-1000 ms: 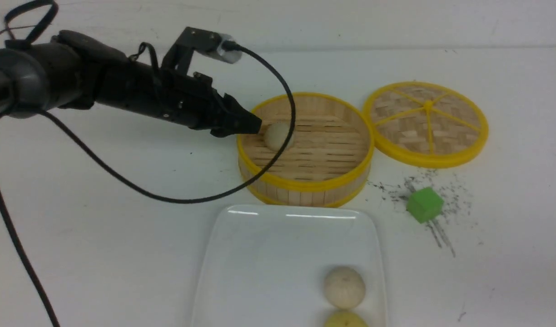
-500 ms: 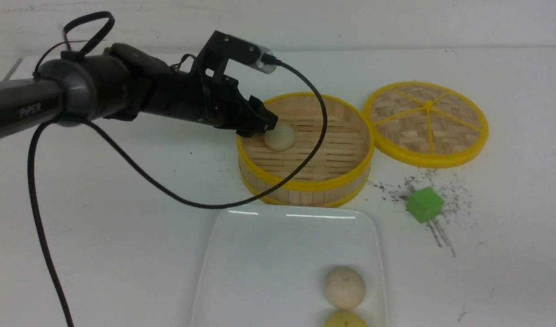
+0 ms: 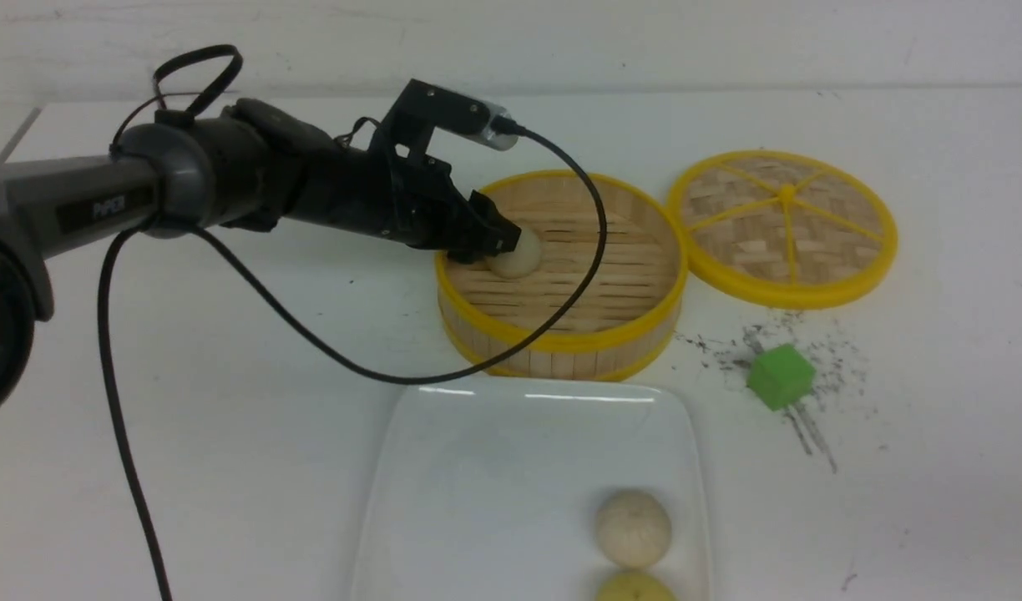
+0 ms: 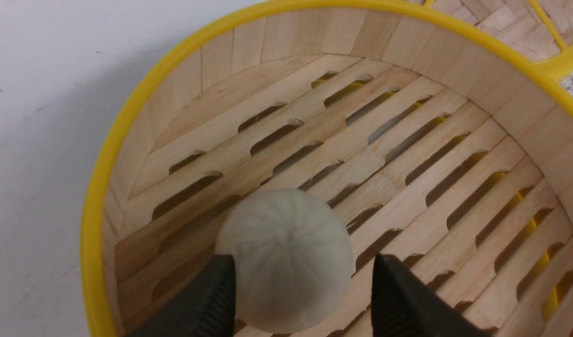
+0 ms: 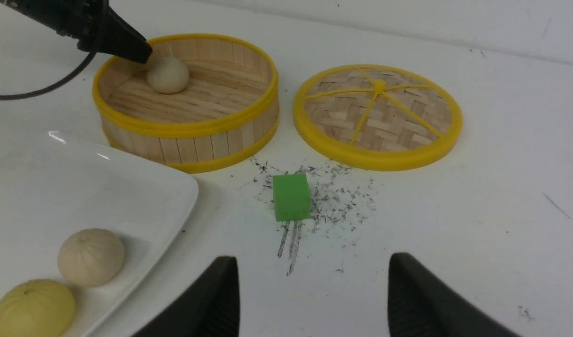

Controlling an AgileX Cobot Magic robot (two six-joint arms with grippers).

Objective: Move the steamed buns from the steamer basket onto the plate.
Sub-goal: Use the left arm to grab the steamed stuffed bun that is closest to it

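One off-white steamed bun point(image 3: 519, 253) point(image 4: 286, 248) lies on the slatted floor of the steamer basket point(image 3: 561, 340), near its left wall. My left gripper point(image 3: 496, 242) point(image 4: 303, 260) reaches over the basket's left rim and stands open, one finger on each side of this bun. One finger point(image 4: 216, 299) is against the bun, and the other finger point(image 4: 399, 299) stands a little apart from it. An off-white bun point(image 3: 634, 527) and a pale yellow bun point(image 3: 634, 588) rest on the white plate point(image 3: 478, 476), at its near right corner. My right gripper point(image 5: 312, 262) hangs open over bare table, holding nothing.
The flat woven lid point(image 3: 782, 225) lies right of the basket. A green cube point(image 3: 780, 376) sits among dark scuff marks in front of the lid. The left arm's black cable point(image 3: 327, 355) loops over the table and across the basket's near rim.
My left arm has moved right and down into the basket. Its jaws, first short of the bun, now stand around it and are wider apart.
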